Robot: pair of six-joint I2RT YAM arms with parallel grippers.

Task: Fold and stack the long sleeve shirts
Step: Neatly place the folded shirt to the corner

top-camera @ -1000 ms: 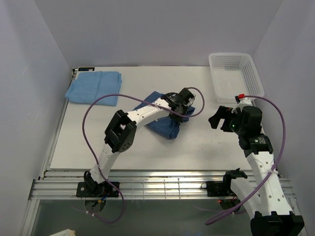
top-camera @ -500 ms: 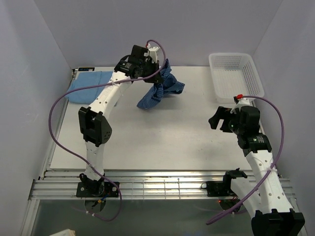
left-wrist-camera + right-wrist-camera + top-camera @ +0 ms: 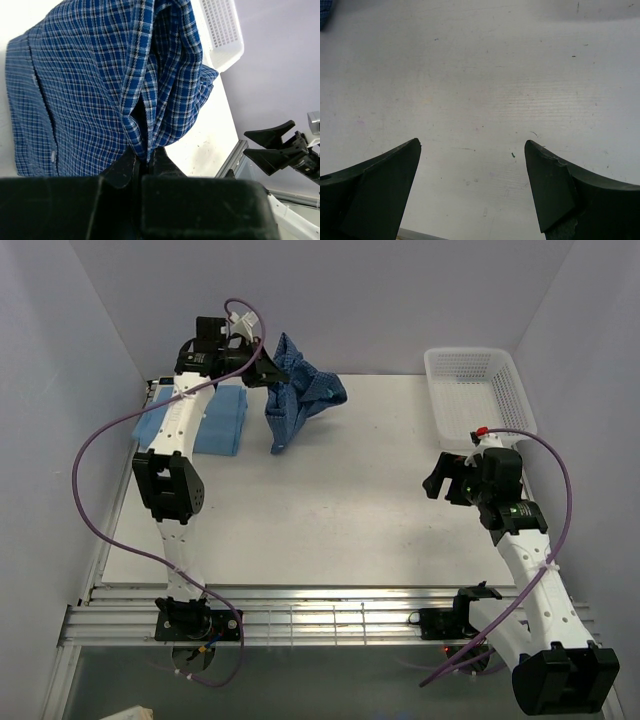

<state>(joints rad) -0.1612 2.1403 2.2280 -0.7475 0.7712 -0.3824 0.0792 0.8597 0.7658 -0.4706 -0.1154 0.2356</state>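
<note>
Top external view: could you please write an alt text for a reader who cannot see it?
The left hand holds a bunched dark blue checked shirt in the air over the white table, just right of a folded light blue shirt lying at the far left. The right hand is open and empty, near a white mesh basket at the far right.

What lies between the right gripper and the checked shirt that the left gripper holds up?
Nothing. The top view shows only bare white table between the open right gripper and the hanging checked shirt.
</note>
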